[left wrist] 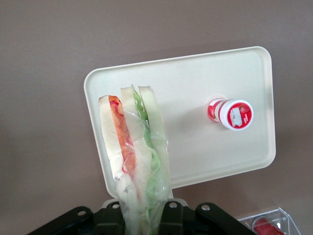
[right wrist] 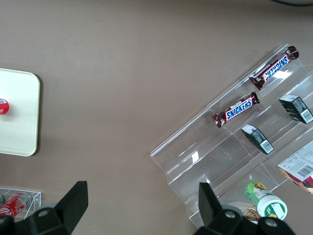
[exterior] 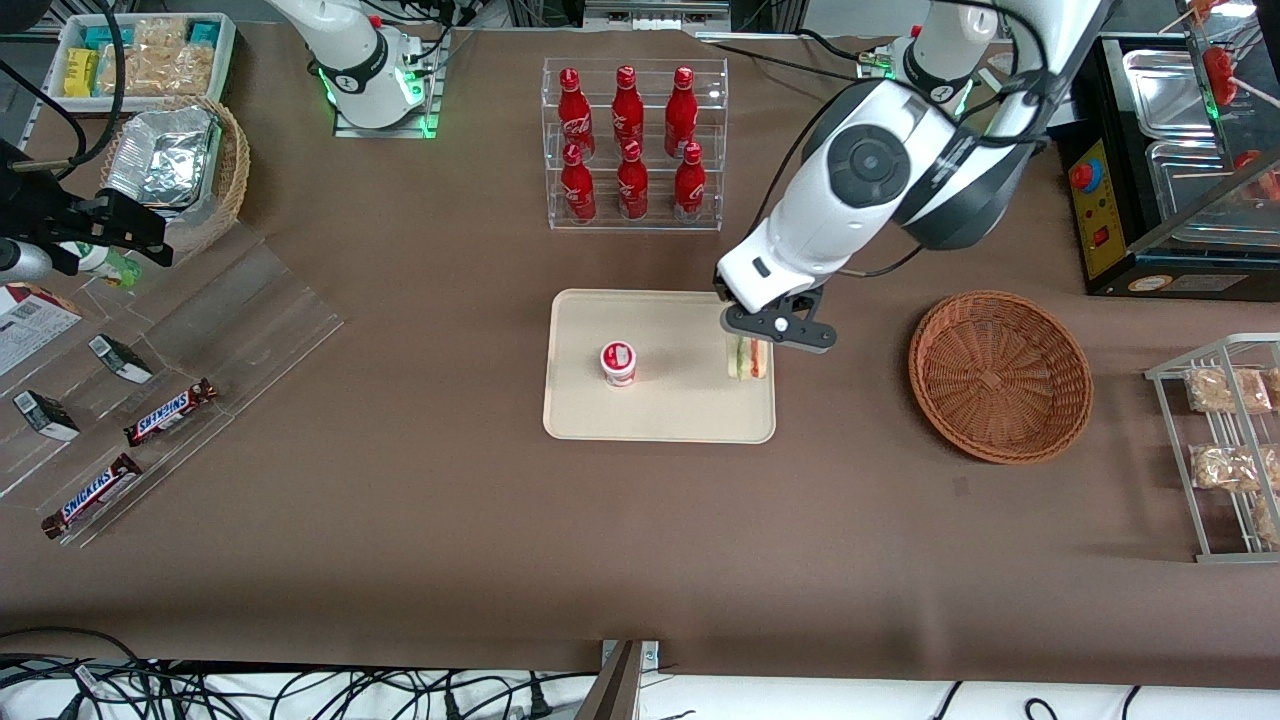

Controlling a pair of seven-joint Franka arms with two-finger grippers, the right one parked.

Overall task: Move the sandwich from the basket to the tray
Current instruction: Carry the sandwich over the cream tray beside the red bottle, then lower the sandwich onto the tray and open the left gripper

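Found the tool [left wrist: 146,218] closest to the wrist camera, pinched shut on the narrow wrapped end of the sandwich [left wrist: 132,147] (more film than bread in that grip, by the look of it). Hung nearly upright from there, long axis running from the tool down toward the tray [left wrist: 205,156], broad end pointing at the tray, bread slices on edge, red and green layers turned to the wrist camera. Could not tell touching from hovering at the lower end.

From the front, placed the sandwich [exterior: 748,358] under the tool [exterior: 775,332], over the tray [exterior: 660,415] and just beside its rim at the working arm's end, with the empty basket [exterior: 1000,375] near, farther toward that same end.

Judged the main risk a topple: released on end so close to the rim, likely to tip across it onto the worktop [exterior: 600,520]. Feared also an early slip out of the thin film. Saw little danger to the small red-and-white pot [exterior: 618,362], well apart on the same tray.
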